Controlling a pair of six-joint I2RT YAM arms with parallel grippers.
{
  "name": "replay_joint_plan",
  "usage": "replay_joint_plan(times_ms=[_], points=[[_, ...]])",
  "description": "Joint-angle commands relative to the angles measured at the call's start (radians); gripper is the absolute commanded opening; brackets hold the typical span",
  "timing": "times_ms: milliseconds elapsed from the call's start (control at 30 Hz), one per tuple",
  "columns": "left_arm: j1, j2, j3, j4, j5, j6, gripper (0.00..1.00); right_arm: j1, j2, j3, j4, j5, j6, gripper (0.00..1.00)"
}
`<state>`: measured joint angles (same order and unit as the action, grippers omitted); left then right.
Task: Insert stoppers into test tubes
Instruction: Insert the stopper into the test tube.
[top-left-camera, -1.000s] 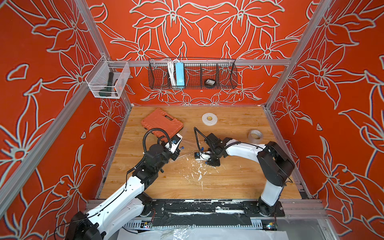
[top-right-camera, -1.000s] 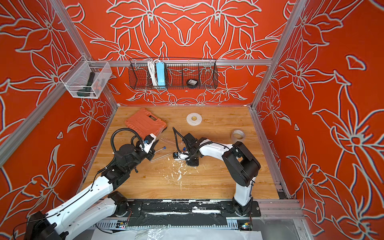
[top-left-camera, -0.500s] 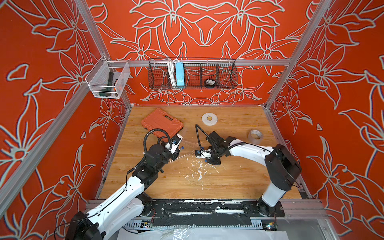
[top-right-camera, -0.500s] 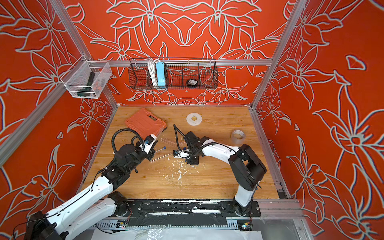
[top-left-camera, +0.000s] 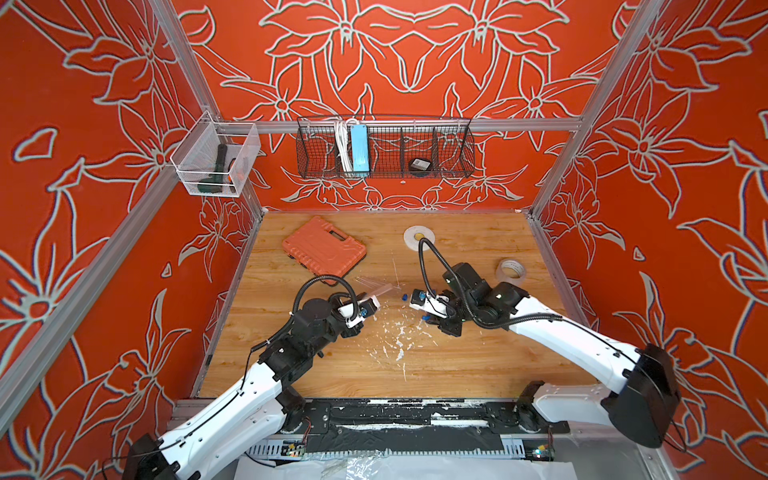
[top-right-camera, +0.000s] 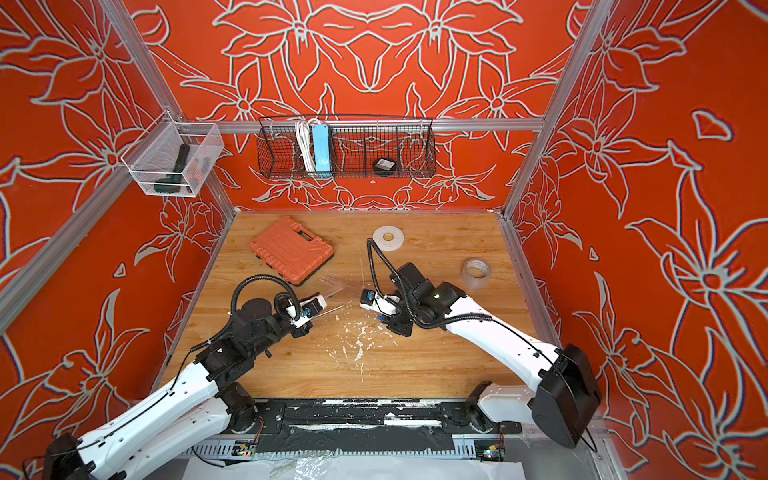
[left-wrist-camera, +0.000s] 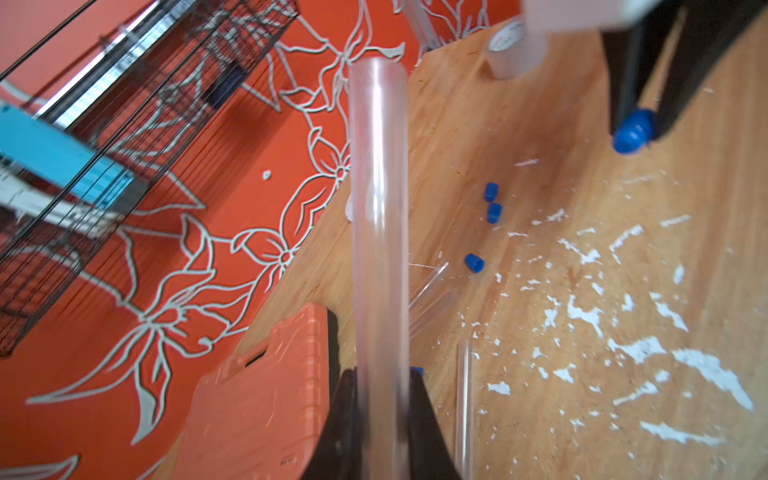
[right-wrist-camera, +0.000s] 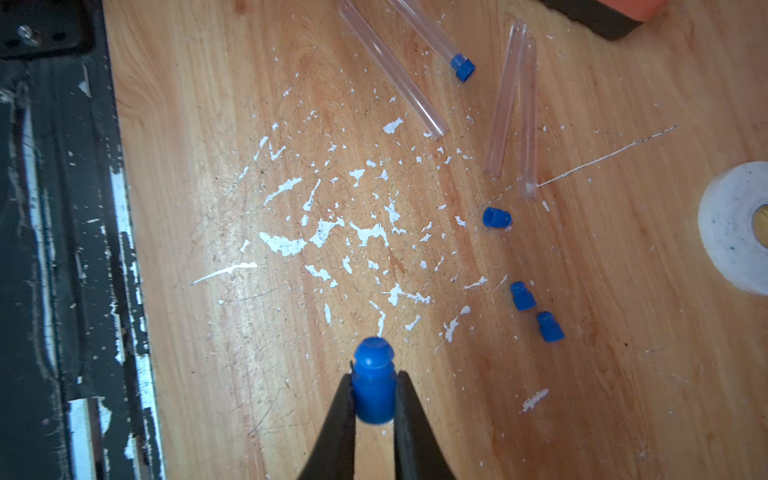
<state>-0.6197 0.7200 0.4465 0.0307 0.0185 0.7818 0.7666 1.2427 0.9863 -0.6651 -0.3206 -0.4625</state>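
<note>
Table (top-left-camera: 457, 365): wood, flecked with white paint around the middle.
Left gripper (left-wrist-camera: 382, 386): clamps tight on one test tube (left-wrist-camera: 378, 208); sits at 9 o'clock of the table's middle in both top views.
Gripped tube: clear, lifted off the wood, far end uncapped and aimed toward 2 o'clock.
Right gripper (right-wrist-camera: 374, 399): pinches a blue stopper (right-wrist-camera: 373, 370) by its body, rounded head poking past the fingertips; hovers at 3 o'clock of the left gripper, apart from the gripped tube.
Loose stoppers (right-wrist-camera: 522, 296): three, lie on the wood between 10 and 11 o'clock of the right gripper.
Capped tube (right-wrist-camera: 428, 33): lies flat, blue plug (right-wrist-camera: 463, 68) in its end.
Open tubes (right-wrist-camera: 392, 70): three, lie flat near the capped one, two touching at one end.
Orange case (top-left-camera: 324, 251): about 10 o'clock of the table's middle.
White tape roll (top-left-camera: 419, 237): 1 o'clock.
Clear tape roll (top-left-camera: 511, 270): between 2 and 3 o'clock.
</note>
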Motion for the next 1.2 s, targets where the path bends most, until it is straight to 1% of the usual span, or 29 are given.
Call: replay_joint_plan(times_ms=[0,100,200,333,433,600,800,1167], points=[[-0.041,0.018,-0.024,-0.012,-0.023,0.169,0.0,0.005,-0.049,0.012,-0.094,-0.045,0.068,0.09],[-0.082,0.018,-0.052,0.042,-0.029,0.229,0.0,0.012,-0.08,0.02,-0.106,-0.064,0.095,0.1],[-0.122,0.006,-0.077,0.051,-0.032,0.29,0.0,0.028,-0.079,0.039,-0.136,-0.057,0.111,0.1],[-0.193,-0.017,-0.129,0.076,-0.091,0.385,0.0,0.057,-0.058,0.057,-0.133,-0.071,0.132,0.1],[-0.229,-0.01,-0.143,0.084,-0.148,0.416,0.0,0.072,-0.023,0.087,-0.14,-0.101,0.154,0.11],[-0.255,0.025,-0.141,0.096,-0.186,0.425,0.0,0.097,0.038,0.137,-0.167,-0.122,0.172,0.11],[-0.256,0.047,-0.135,0.113,-0.225,0.396,0.0,0.114,0.072,0.158,-0.17,-0.142,0.185,0.1],[-0.258,0.036,-0.137,0.121,-0.201,0.382,0.0,0.127,0.122,0.186,-0.149,-0.155,0.191,0.1]])
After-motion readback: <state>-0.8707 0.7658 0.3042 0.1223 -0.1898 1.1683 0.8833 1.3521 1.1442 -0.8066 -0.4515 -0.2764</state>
